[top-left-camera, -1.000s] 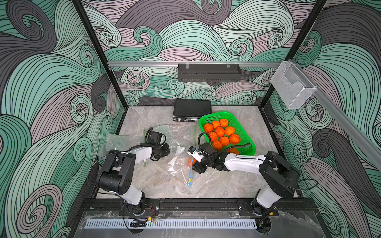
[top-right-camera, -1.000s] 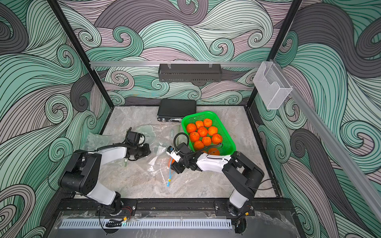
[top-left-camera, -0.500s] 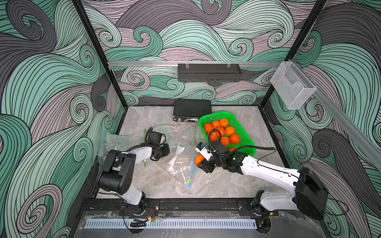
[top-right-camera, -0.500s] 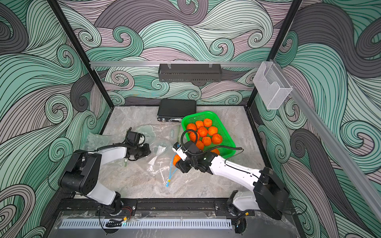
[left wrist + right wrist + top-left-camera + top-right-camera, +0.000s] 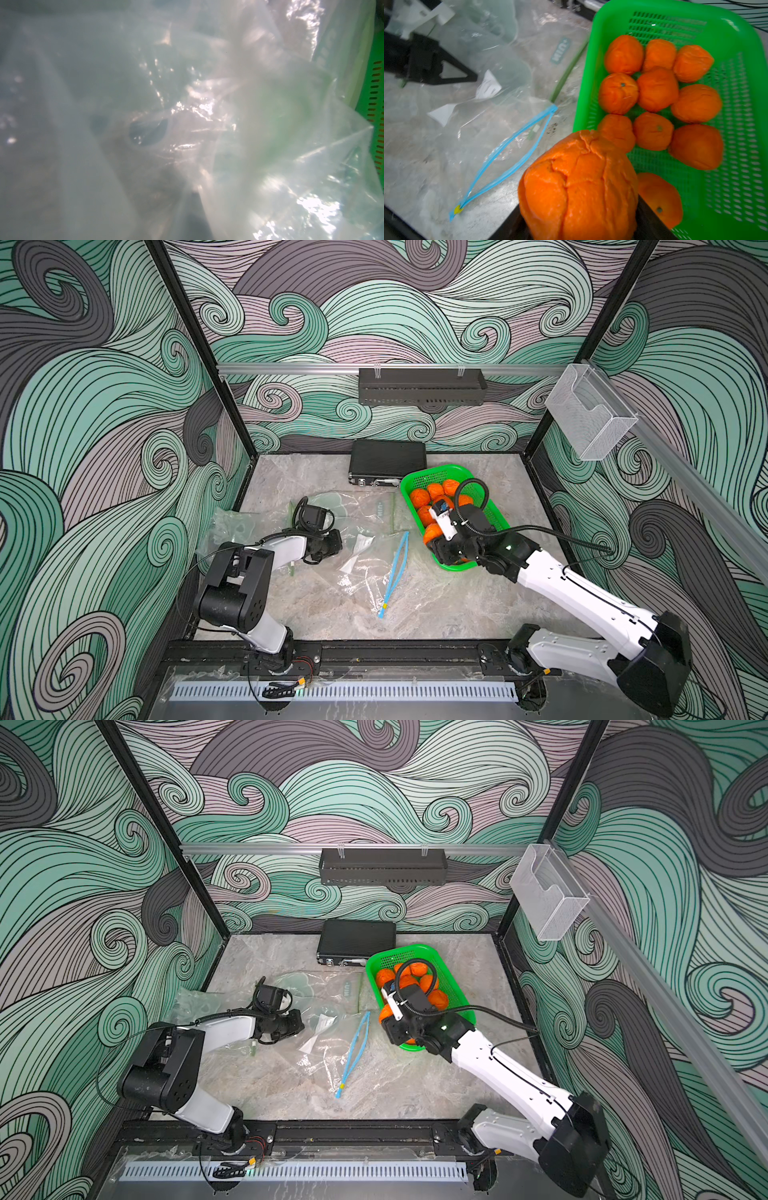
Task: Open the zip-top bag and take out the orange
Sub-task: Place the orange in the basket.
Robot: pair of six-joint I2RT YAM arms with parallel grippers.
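- right claw (image 5: 434,536) clamped on a wrinkly round orange (image 5: 431,531), a finger on each side of it
- right wrist view: that orange (image 5: 579,187) is close up, out of the bag, over the rim of the green plastic mesh basket (image 5: 675,12) on the side facing the bag
- basket holds a heap of other oranges (image 5: 656,89), it sits on the right part of the grey marbled surface (image 5: 436,605)
- clear plastic zip-top bag (image 5: 365,568) lies flat and crumpled mid surface, just beside the basket, no fruit in it
- blue zip strip (image 5: 553,109) has its two sides bowed apart, mouth open
- white paper slip (image 5: 361,541) shows through the film
- left claw (image 5: 332,541) has its jaws together, low on the surface, tip at the bag's far-left edge, can't tell if film is pinched
- left wrist view is all blurry clear plastic, green basket wall (image 5: 378,104) at one edge
- second crumpled clear bag (image 5: 232,526) by the left wall
- flat black case (image 5: 388,460) at the back, touching or nearly touching the basket's far corner
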